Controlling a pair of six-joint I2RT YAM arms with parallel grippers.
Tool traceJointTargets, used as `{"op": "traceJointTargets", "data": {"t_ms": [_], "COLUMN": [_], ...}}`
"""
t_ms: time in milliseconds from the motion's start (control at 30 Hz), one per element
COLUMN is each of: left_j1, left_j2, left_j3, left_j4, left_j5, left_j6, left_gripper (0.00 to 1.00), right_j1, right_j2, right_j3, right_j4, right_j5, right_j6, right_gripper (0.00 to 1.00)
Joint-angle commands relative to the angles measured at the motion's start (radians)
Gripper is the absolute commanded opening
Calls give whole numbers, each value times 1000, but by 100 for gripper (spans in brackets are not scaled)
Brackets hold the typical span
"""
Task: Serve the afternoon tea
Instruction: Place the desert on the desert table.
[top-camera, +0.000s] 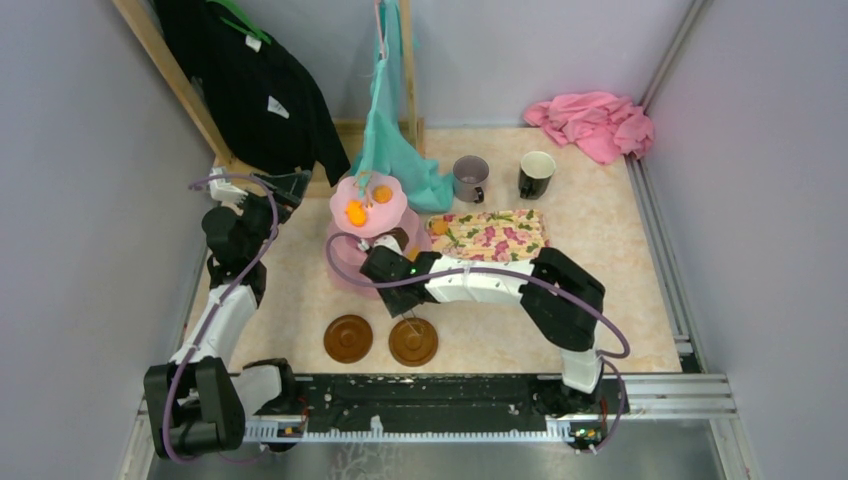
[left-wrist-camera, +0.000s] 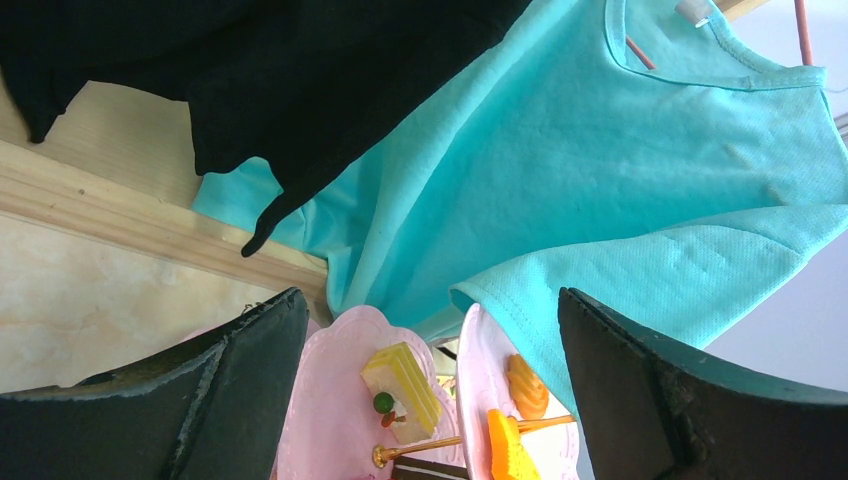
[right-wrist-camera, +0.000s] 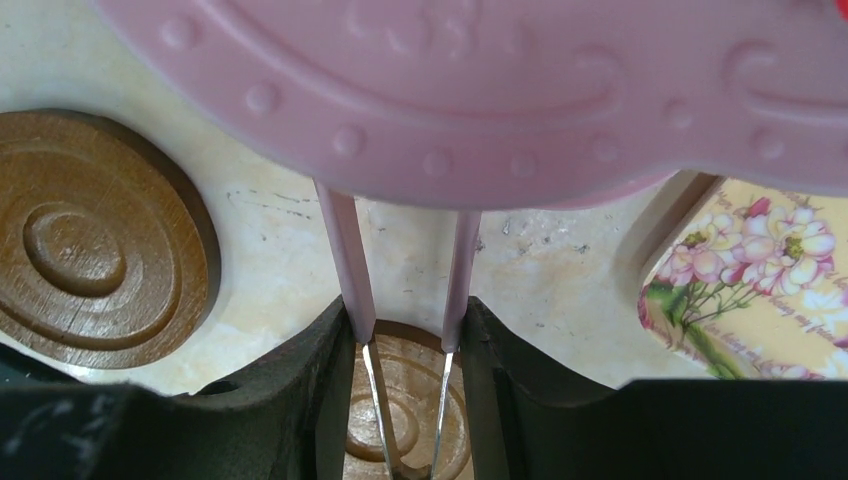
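Observation:
The pink three-tier stand (top-camera: 345, 268) rises left of centre, with two orange cakes (top-camera: 355, 212) on its top tier. A yellow cake (left-wrist-camera: 405, 385), an orange swirl (left-wrist-camera: 527, 385) and an orange slice (left-wrist-camera: 508, 445) lie on the tiers (left-wrist-camera: 325, 410). My left gripper (left-wrist-camera: 430, 300) is open, just left of the stand. My right gripper (right-wrist-camera: 405, 320) is shut on pink-handled tongs (right-wrist-camera: 350, 250), whose tips are over the right brown disc. Two brown discs (top-camera: 348, 338) (top-camera: 413, 341) lie near the front. A grey mug (top-camera: 470, 177) and a black mug (top-camera: 535, 173) stand behind.
A floral tray (top-camera: 490, 235) with a small orange cake (top-camera: 439, 226) lies right of the stand. Teal fabric (top-camera: 395, 130) and a black garment (top-camera: 255, 80) hang from a wooden rack at the back left. A pink cloth (top-camera: 593, 124) is bunched in the far right corner.

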Motion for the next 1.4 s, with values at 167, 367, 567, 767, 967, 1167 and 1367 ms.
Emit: {"op": "traceJointTargets", "data": {"t_ms": [167,367,567,767,967,1167,1367], "left_j1": [5,6,5,5,6,5,4], "left_j2": [-7,-7,-4,-2,1,1,2], "left_j3": [-10,-12,-13,-13,-12,-13,-13], "left_j4": [26,26,26,26,26,26,26], "left_j5": [3,4,2,2,3,2,4], "left_j6": [-8,-9,-9,-8,-7,-5,-7], "left_gripper": [99,99,99,99,99,99,99], "right_j1": [11,10,10,10,8,9,9], "right_j2": [21,20,39,53,55,57,61], "right_j3": [35,23,34,32,31,29,23], "right_j4": [96,124,131,141,140,141,145], "right_j5": [80,116,105,90,83,75,65], "right_j6": [43,58,57,53,50,50,53], "right_gripper": [15,18,26,35,40,42,44]}}
